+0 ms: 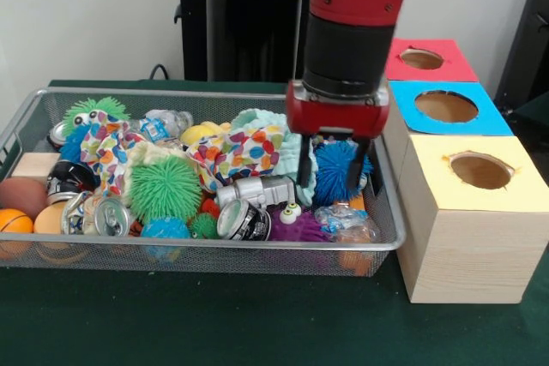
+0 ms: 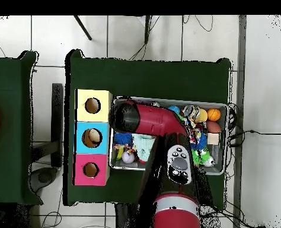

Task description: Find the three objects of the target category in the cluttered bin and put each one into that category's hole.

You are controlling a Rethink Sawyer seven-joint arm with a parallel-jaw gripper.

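The gripper [image 1: 330, 169] hangs above the bin [image 1: 214, 256], fingers pointing straight down and set apart. The spiky blue ball [image 1: 336, 171] sits below the two fingers. In the front view the red and black arm [image 1: 347, 32] descends vertically from the top edge, its wrist directly above the bin's end nearest the boxes. In the overhead view the arm [image 2: 146, 119] reaches from the base at the table's robot-side edge across the bin. The bin, full of mixed clutter, occupies the table's middle. Touching it stand the yellow box [image 1: 467, 220], blue box [image 1: 446, 109] and red box [image 1: 425, 62], each with a round hole
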